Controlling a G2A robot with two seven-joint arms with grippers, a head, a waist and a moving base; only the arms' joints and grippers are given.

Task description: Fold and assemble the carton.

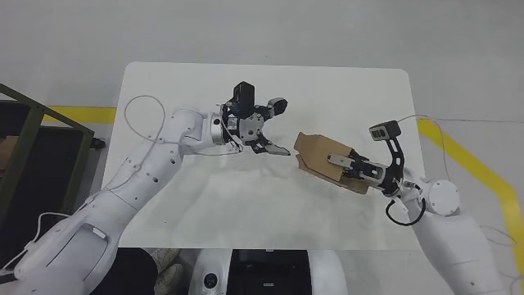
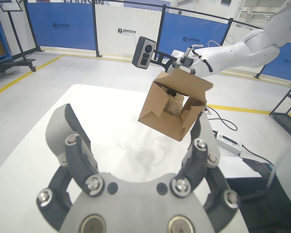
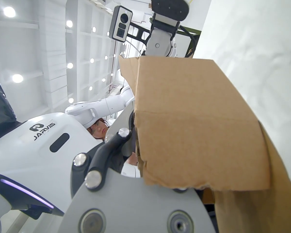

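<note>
Carton (image 1: 321, 157), flaps loose, is held over the white table (image 1: 352, 98) at 3 o'clock of centre; the right gripper (image 1: 344, 161) seemingly pinches one wall; the left gripper (image 1: 280, 129), at its 9 o'clock, is spread; pushing a flap could twist the carton out of that thin grip.

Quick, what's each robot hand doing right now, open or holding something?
Left gripper: jaws open, holding nothing.
Right gripper: jaws shut on the carton.

Table (image 1: 344, 98) white – carton (image 1: 315, 152) plain brown – left gripper (image 2: 134, 112) black and silver
</note>
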